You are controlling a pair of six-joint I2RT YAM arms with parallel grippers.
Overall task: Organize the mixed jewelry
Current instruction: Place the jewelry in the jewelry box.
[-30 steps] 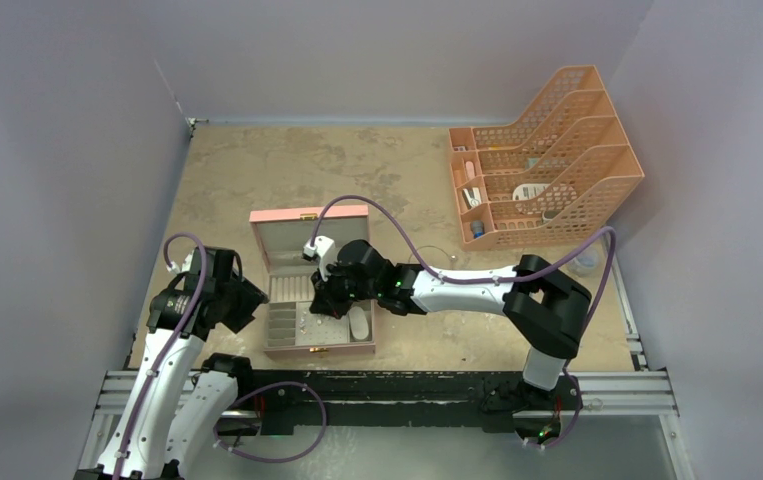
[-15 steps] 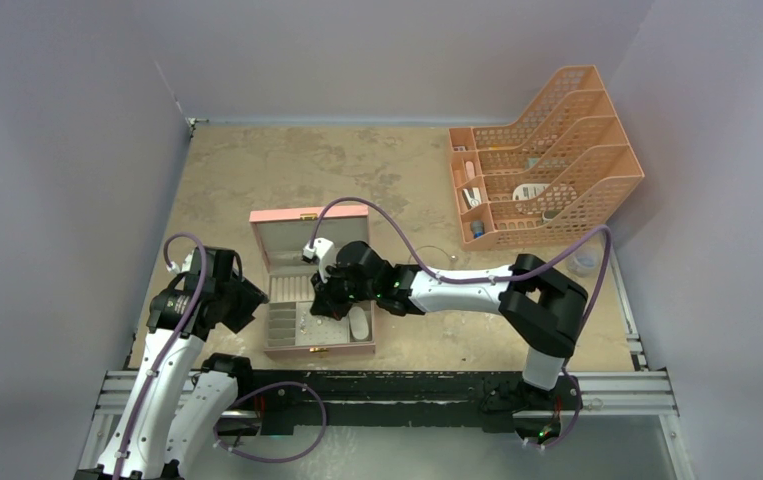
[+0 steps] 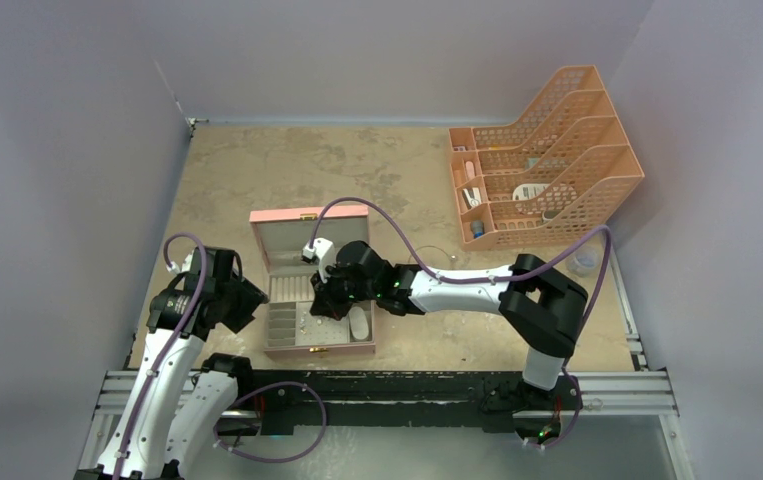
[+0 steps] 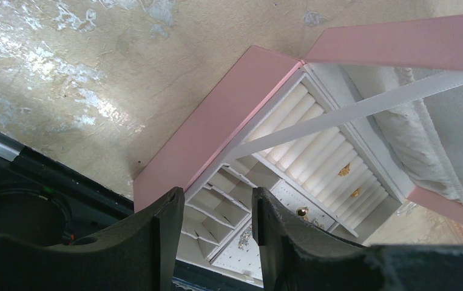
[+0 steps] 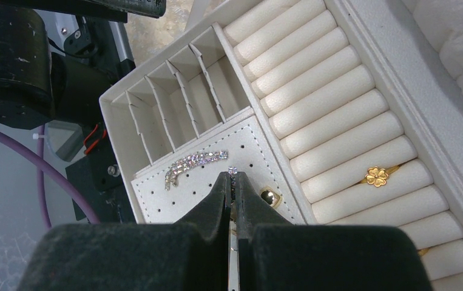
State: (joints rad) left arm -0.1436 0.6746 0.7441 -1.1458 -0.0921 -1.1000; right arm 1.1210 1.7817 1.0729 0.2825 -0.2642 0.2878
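right gripper (image 5: 233, 179) pinched tight on sparkly strip (image 5: 233, 171) over pink box (image 3: 317, 349); left gripper (image 4: 216, 197) half open, empty, beside box; lid strap (image 4: 362, 108) crosses ring rolls; orange rack (image 3: 557, 150) well apart.

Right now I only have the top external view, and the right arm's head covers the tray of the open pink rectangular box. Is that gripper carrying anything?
Observer: Yes. The right gripper is shut on a tiny sparkling rhinestone strip, which is pinched at its fingertips above the white perforated panel.
Operator: Is anything lying on that panel?
Observer: A longer silvery rhinestone bar lies flat on it, just ahead of the fingertips.
Operator: And the left gripper?
Observer: The left gripper is open with nothing between its fingers. It sits beside the side wall of the open pink rectangular box.
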